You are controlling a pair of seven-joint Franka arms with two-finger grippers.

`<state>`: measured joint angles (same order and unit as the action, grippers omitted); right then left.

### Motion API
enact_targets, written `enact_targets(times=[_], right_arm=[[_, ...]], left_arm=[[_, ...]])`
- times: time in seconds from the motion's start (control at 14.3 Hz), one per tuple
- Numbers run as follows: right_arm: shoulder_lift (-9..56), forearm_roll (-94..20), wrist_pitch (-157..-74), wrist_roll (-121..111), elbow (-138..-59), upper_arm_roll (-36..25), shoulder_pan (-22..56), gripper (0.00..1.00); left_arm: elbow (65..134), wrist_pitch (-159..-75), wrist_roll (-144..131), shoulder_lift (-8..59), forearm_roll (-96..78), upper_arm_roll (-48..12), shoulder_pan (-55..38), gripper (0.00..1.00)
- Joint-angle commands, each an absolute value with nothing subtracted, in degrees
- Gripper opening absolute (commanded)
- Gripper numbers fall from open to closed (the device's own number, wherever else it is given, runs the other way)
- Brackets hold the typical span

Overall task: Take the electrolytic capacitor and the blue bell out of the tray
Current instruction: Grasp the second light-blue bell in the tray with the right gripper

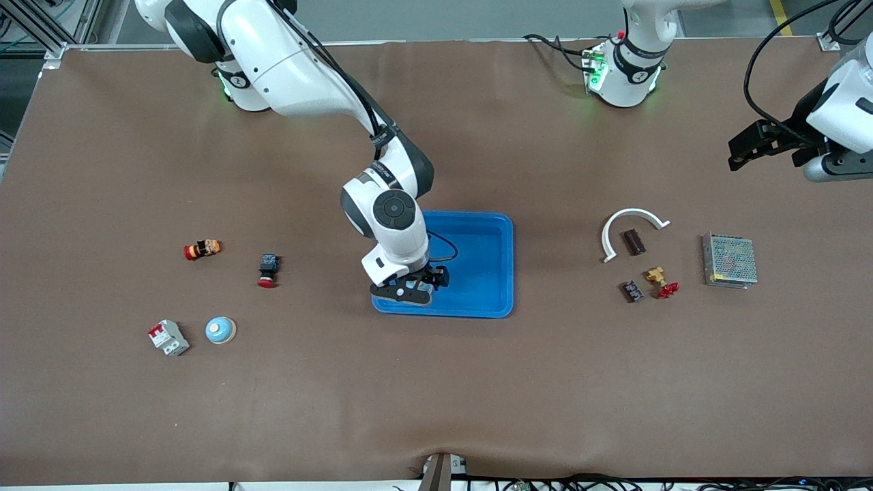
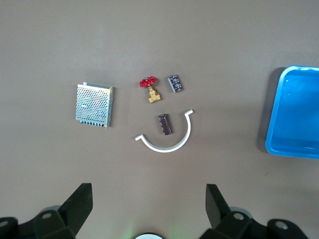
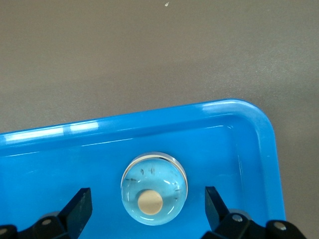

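Observation:
A light-blue dome bell with a cream button lies in the blue tray, in the near corner toward the right arm's end. My right gripper is low over it, open, with a finger on each side and neither touching it. A second light-blue bell sits on the table toward the right arm's end. Two dark capacitors lie toward the left arm's end; both show in the left wrist view. My left gripper is open and empty, high above the table at the left arm's end.
A white curved bracket arcs round one capacitor. A brass valve with a red handle and a metal mesh box lie beside them. Two red push buttons and a circuit breaker lie toward the right arm's end.

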<state>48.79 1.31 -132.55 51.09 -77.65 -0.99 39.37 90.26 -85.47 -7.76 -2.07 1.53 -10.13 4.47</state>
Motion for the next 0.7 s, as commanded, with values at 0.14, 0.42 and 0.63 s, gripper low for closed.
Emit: enact_targets(times=[0.14,0.42,0.63], right_arm=[[50.45,3.87,-133.86,52.29,-77.26,-1.49,39.9,1.0],[51.15,4.04,-134.91,52.29,-77.26,-1.49,39.9,1.0],[51.77,4.04,-135.61,52.29,-77.26,-1.49,39.9,1.0]], left_arm=[[90.7,-85.78,-7.03,-2.64,0.26,-9.58,4.31,1.0],[90.7,-85.52,-8.17,-2.9,0.88,-10.19,4.22,1.0],[90.44,-84.99,-8.0,-3.08,0.88,-10.11,4.22,1.0]])
